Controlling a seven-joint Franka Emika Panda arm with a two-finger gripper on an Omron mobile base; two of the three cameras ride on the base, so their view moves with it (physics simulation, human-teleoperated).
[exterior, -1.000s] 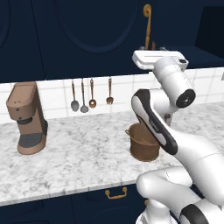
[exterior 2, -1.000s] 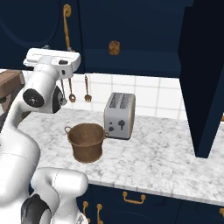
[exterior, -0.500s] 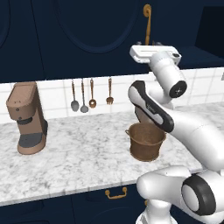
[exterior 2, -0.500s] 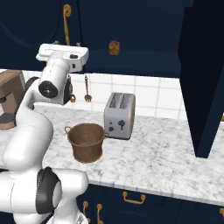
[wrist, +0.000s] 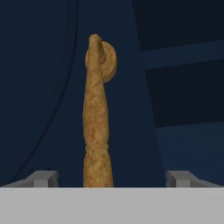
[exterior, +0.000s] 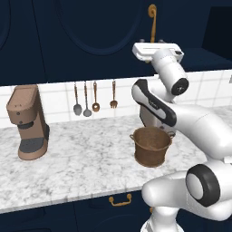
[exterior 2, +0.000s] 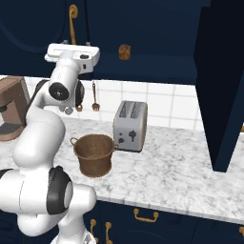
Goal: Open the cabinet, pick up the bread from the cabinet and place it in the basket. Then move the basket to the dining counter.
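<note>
Coffee machine (exterior: pixel 28 121), toaster (exterior 2: pixel 129 126), hanging utensils (exterior: pixel 94 99)

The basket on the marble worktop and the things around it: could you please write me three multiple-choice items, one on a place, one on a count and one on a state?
1. Where does the basket stand?
A. on the worktop, left of the toaster
B. on top of the toaster
C. inside the cabinet

2. How many utensils hang on the tiled wall?
A. two
B. four
C. six

3. How does the hand stand at the brass handle?
A. shut on a spoon
B. open, a finger on each side of the handle
C. shut on the basket rim

Answers:
1 A: the right base view shows it on the marble beside the toaster.
2 B: the left base view shows four in a row.
3 B: the hand view shows both fingers apart with the handle between them.
</note>
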